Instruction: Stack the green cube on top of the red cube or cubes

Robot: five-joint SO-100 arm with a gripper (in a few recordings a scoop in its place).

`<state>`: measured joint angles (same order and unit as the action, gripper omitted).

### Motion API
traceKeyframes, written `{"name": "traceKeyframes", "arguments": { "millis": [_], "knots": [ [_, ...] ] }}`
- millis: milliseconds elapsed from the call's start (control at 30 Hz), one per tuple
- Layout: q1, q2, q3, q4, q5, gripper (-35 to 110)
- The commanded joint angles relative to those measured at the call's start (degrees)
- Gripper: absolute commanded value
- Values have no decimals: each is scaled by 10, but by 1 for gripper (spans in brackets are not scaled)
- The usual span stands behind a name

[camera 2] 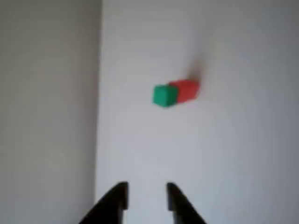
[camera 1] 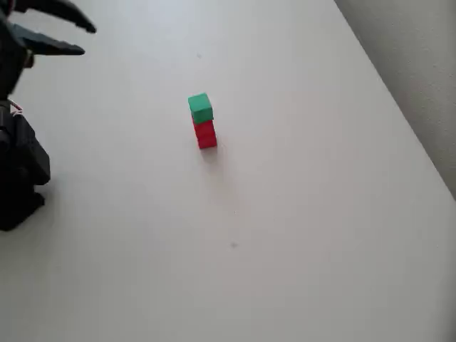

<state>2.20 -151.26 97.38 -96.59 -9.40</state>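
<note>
We see the green cube sitting on top of the red cube or cubes, so the stack is made. The green one is small, plain and bright, with matte faces and crisp edges; in the overhead view its top face and one side face show, the side a shade darker. It sits squarely on the red block beneath it, touching it, with no overhang that we can make out. The red block is the same width as the green cube and looks a little taller; a faint line across its side hints at two pieces, but we cannot tell whether it is one cube or two. A soft shadow falls on the worktop just beside the foot of the stack.

In the wrist view the green cube and the red block appear blurred, side by side and touching, the green nearer the camera because we look down along the stack. They lie well ahead of the fingers, slightly to the right of the gap between them.

The gripper is at the upper left of the overhead view, well apart from the stack. Its two black fingers stand spread with pale worktop showing between their tips, and they hold nothing. In the wrist view the gripper shows the same clear gap. The worktop is pale and plain, and its edge runs beside a grey surface on the left of the wrist view.
</note>
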Motion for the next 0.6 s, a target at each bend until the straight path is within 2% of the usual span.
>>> {"name": "traceKeyframes", "arguments": {
  "millis": [0,300,567],
  "knots": [
    [25,-134,185,62,-25,-2],
    [76,-156,381,179,-38,-2],
    [62,-195,530,244,-34,-2]
  ]
}}
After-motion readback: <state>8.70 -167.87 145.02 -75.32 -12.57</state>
